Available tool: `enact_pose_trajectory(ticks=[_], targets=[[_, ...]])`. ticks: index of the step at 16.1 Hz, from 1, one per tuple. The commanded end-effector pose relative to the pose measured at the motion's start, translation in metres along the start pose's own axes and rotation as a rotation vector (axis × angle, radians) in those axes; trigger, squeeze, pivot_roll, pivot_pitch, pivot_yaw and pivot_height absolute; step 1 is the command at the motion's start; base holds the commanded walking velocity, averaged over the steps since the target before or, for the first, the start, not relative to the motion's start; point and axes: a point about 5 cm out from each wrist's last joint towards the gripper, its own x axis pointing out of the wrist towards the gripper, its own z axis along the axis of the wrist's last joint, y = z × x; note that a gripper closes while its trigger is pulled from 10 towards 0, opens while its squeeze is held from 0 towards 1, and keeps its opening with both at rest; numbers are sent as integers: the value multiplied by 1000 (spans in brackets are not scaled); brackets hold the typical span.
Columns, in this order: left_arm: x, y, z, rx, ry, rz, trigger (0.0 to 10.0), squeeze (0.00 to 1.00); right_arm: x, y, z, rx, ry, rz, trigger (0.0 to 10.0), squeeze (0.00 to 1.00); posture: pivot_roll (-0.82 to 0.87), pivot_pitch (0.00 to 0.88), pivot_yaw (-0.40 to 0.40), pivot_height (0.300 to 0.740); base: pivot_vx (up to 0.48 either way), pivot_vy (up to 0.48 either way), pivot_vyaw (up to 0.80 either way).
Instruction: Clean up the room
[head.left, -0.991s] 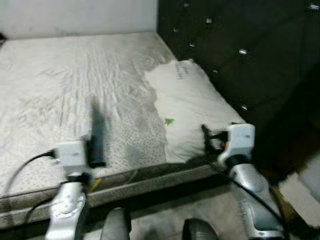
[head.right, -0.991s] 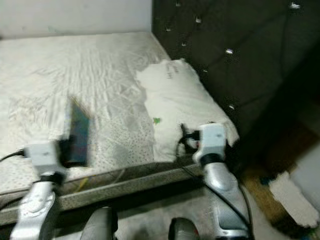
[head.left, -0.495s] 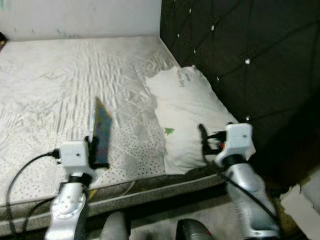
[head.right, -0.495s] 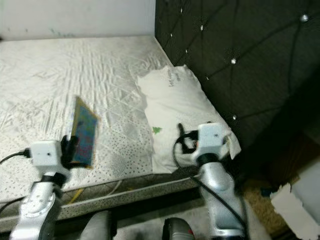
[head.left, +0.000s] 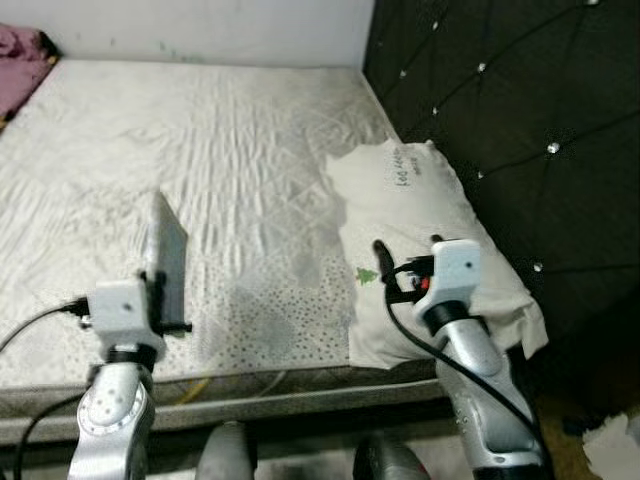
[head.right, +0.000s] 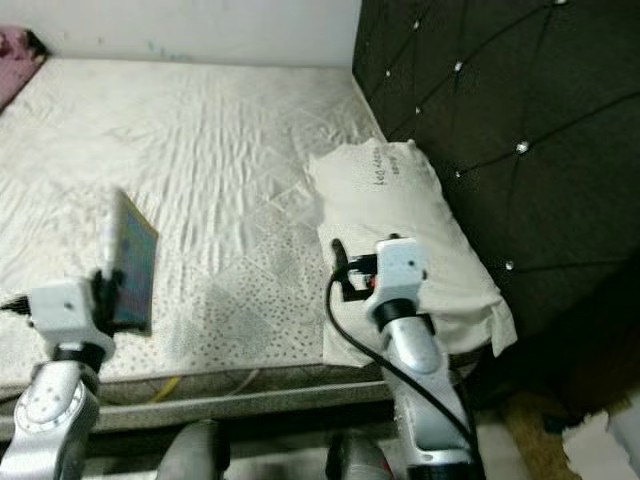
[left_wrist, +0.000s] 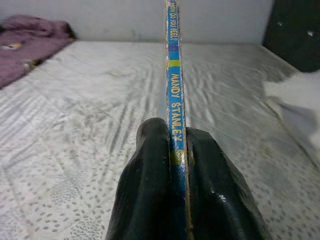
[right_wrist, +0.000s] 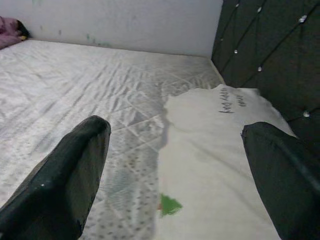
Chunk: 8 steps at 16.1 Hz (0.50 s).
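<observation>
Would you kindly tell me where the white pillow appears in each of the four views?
Left eye view: pillow at right, against the headboard.
Right eye view: right of centre.
Left wrist view: a white corner at the right edge.
Right wrist view: between the open jaws.
Shared landmark: the dark tufted headboard.

Wide bare mattress (head.left: 230, 150) stretches left and far, open to reach. A white pillow (head.left: 420, 240) fills the near right; the dark tufted headboard (head.left: 510, 120) walls the right. Purple cloth (head.left: 20, 50) crowds the far-left corner.
</observation>
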Motion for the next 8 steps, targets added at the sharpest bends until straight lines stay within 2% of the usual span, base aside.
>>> enact_pose_trajectory(ticks=[1, 4, 7, 8], targets=[[2, -10, 7, -14, -39, -37, 10000, 0, -2, -7, -3, 6, 15, -27, 10000, 0, 67, 13, -40, 663, 0, 0, 0], [7, -13, 8, -30, -37, -57, 10000, 0, -1, -6, -3, 9, 13, -28, 10000, 0, 66, 12, -40, 663, 0, 0, 0], [15, -12, 12, -14, -62, -26, 10000, 0, -1, -6, -3, 13, 11, -27, 10000, 0, 64, 9, -41, 628, 0, 0, 0], [17, -12, 11, -34, -55, -4, 10000, 0, -1, -7, -3, 12, 12, -27, 10000, 0, 64, 9, -41, 618, 0, 0, 0]])
